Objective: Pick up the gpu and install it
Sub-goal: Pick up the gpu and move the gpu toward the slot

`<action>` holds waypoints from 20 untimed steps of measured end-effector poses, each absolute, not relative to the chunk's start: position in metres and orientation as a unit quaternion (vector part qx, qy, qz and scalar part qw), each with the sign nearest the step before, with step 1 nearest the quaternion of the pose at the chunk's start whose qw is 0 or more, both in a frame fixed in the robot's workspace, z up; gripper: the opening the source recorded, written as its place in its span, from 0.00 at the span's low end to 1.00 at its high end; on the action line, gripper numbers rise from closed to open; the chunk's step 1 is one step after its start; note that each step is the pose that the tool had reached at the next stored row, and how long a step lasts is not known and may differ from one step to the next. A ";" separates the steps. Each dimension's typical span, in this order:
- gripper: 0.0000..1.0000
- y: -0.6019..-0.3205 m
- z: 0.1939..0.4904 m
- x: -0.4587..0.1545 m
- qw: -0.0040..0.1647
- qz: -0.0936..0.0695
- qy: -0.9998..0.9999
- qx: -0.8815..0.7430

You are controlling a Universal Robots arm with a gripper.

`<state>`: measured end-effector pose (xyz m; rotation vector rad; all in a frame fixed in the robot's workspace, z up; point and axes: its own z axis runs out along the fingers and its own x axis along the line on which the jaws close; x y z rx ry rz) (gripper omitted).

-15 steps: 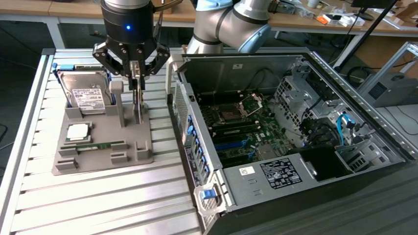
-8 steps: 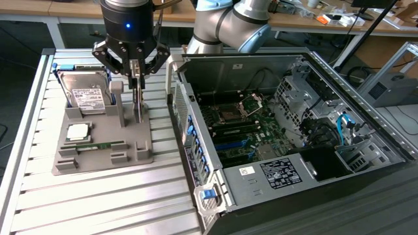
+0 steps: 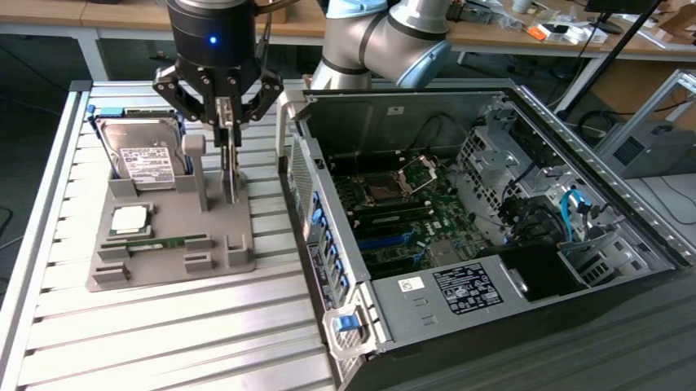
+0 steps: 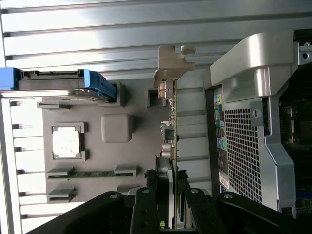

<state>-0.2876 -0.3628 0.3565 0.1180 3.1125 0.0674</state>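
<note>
The gpu (image 3: 230, 173) is a thin card seen edge-on, standing upright over the grey holder tray (image 3: 163, 265). My gripper (image 3: 225, 122) hangs straight above it, shut on the card's upper part. In the wrist view the gpu (image 4: 174, 122) runs as a narrow strip from between my fingers (image 4: 163, 178) out to its tan metal bracket (image 4: 171, 63). Whether its lower edge still rests in the tray slot cannot be told. The open computer case (image 3: 392, 122) lies just to the exterior view's right, with its motherboard (image 3: 403, 212) exposed.
On the tray (image 4: 131, 97) stand a silver hard drive (image 3: 147, 159) in a blue frame, a processor chip (image 3: 130, 217) and a green RAM stick (image 3: 163, 242). The case's rear wall (image 4: 243, 141) stands close beside the card. The table is ribbed metal (image 3: 163, 334).
</note>
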 end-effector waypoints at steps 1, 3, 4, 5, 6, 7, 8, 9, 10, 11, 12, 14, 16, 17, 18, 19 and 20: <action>0.27 -0.363 0.357 -0.288 0.013 0.022 0.999 0.038; 0.27 -0.363 0.357 -0.288 0.013 0.022 0.999 0.038; 0.27 -0.363 0.357 -0.288 0.013 0.022 0.999 0.038; 0.27 -0.363 0.358 -0.288 0.013 0.022 0.999 0.038; 0.27 -0.363 0.358 -0.288 0.013 0.022 0.999 0.038; 0.27 -0.363 0.358 -0.288 0.013 0.022 0.999 0.038; 0.27 -0.363 0.358 -0.288 0.013 0.022 0.999 0.038; 0.27 -0.363 0.359 -0.288 0.013 0.022 0.999 0.038; 0.27 -0.363 0.359 -0.288 0.013 0.022 0.999 0.038; 0.27 -0.363 0.360 -0.288 0.013 0.022 0.999 0.038; 0.27 -0.363 0.360 -0.288 0.013 0.022 0.999 0.038; 0.27 -0.363 0.360 -0.288 0.013 0.022 0.999 0.038; 0.27 -0.363 0.361 -0.288 0.013 0.022 0.999 0.038; 0.27 -0.363 0.361 -0.288 0.013 0.022 0.999 0.038; 0.27 -0.363 0.361 -0.288 0.013 0.022 0.999 0.038; 0.27 -0.363 0.361 -0.288 0.013 0.022 0.999 0.038; 0.27 -0.363 0.361 -0.288 0.013 0.022 0.999 0.038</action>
